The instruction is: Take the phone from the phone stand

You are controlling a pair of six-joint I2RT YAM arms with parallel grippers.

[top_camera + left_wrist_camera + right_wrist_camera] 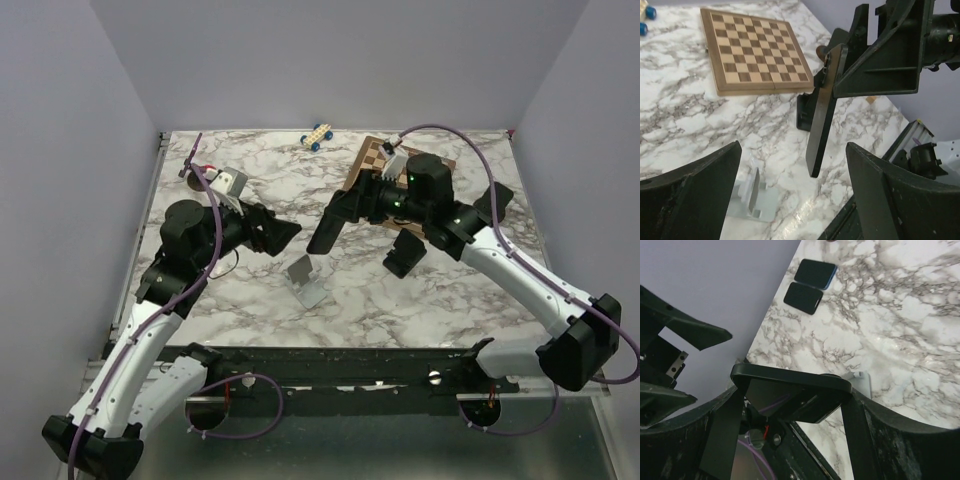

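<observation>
My right gripper is shut on the black phone and holds it on edge in the air, above and behind the stand. The silver phone stand sits empty on the marble table. In the left wrist view the phone hangs from the right gripper, with the stand low on the left. In the right wrist view the phone spans the two fingers and the stand peeks out behind it. My left gripper is open and empty, just left of the phone.
A wooden chessboard lies at the back right, also in the left wrist view. A toy car sits at the back. A black object lies under the right arm. Two dark flat slabs lie near the left wall.
</observation>
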